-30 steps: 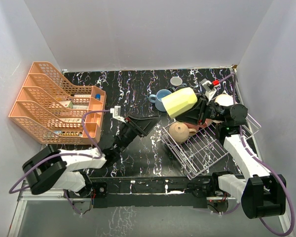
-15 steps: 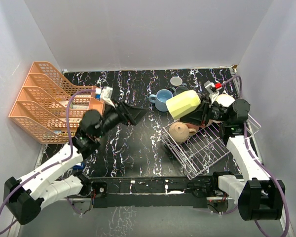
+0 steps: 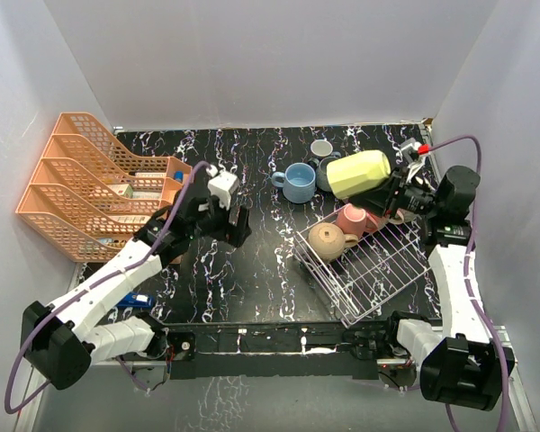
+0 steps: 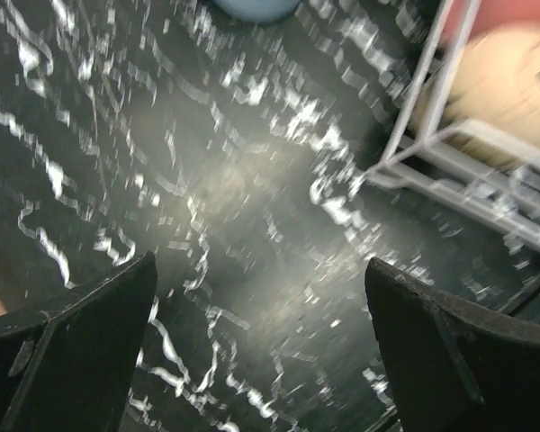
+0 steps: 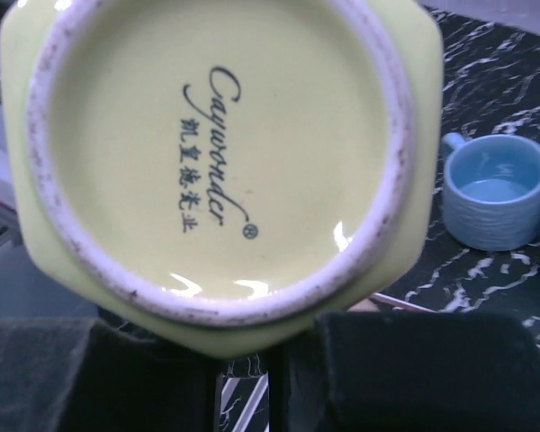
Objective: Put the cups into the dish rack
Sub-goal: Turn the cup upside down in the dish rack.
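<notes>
1. Several cups, the tan cup and the pink cup among them, already lie in the rack.
2. The right fingers, nearly closed, clamp the yellow cup, base toward the wrist, above the rack's far edge, likely to clear the wire.
3. The left fingers gape wide and empty over the counter, probably ready for the blue cup.

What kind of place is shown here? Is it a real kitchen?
Probably a robot test booth, not a kitchen: plain white walls box in a black marbled table, a left arm and a right arm are bolted at its near edge, and the dish rack sits on it.
</notes>
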{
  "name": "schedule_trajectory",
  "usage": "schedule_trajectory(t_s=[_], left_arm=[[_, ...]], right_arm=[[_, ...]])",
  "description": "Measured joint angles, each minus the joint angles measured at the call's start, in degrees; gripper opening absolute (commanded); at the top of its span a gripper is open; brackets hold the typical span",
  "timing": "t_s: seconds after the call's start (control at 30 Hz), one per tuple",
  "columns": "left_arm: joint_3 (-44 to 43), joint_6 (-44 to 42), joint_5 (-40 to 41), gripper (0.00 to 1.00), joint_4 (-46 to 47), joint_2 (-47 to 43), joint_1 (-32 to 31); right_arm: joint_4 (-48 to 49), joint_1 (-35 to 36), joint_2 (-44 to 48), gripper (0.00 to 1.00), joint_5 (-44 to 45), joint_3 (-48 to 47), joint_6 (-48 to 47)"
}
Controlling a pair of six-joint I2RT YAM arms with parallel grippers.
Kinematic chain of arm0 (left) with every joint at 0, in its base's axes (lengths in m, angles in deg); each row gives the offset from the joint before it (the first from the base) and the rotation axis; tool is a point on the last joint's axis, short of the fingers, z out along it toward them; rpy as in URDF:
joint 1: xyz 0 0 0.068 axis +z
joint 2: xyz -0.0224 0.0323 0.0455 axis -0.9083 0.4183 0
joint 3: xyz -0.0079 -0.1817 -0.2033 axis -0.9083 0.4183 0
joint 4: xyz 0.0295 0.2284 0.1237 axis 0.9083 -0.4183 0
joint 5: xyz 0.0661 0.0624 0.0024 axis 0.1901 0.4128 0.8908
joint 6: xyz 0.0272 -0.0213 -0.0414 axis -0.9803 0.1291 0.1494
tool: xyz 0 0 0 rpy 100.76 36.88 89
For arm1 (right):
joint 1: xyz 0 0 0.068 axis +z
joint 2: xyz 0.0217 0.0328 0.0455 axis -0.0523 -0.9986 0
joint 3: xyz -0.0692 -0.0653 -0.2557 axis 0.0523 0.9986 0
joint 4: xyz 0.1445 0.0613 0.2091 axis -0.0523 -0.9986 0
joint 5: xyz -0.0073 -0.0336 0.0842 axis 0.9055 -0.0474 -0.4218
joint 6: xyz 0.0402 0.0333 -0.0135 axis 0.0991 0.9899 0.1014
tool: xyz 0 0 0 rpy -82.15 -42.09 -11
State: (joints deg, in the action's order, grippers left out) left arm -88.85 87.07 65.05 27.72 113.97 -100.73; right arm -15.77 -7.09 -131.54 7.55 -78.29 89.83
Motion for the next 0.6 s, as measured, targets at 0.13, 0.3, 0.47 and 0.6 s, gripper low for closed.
schedule_trajectory(t_s=[0.13, 0.3, 0.47, 0.6], left_arm=[[9.2, -3.4, 2.9, 0.97, 1.0, -1.2, 0.2], [11.1, -5.1, 4.8, 0.97, 1.0, -2.3, 0.2], [11.1, -6.3, 7.1, 0.97, 2.5, -6.2, 0.2], [12.0, -6.9, 8.7, 0.97, 3.3, -8.1, 0.2]], right_arm=[[-10.7, -2.1, 0.0, 0.08, 4.7, -5.4, -9.0], [-19.3, -4.1, 0.0, 0.08, 10.9, -10.3, -18.8], [-27.9, -6.4, -0.3, 0.08, 17.6, -12.1, -27.6], [-34.3, -7.7, -0.4, 0.08, 21.7, -13.2, -33.1]])
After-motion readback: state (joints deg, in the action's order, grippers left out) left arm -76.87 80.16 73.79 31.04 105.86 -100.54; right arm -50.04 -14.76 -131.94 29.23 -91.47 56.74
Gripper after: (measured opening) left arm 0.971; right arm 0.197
